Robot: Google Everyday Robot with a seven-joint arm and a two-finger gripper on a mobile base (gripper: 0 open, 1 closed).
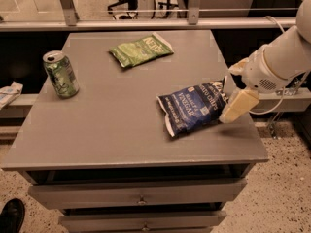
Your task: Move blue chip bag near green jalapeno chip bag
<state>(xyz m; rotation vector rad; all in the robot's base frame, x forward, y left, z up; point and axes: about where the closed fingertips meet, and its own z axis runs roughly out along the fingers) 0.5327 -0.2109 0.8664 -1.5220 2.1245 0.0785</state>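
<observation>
The gripper (237, 87) hangs at the right edge of the bench (112, 130), fingers (239, 106) spread, at the end of the blue bag (192, 108). The green bag (140, 49) lies near the back edge.

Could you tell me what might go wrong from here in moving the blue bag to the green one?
The gripper sits at just the right end of the crinkled dark-blue chip bag, so a thin hold there might slip.
That bag lies near the grey table's right edge; a stray nudge could tip it off.
An overshoot could shove the flat light-green chip bag toward the far edge.
</observation>
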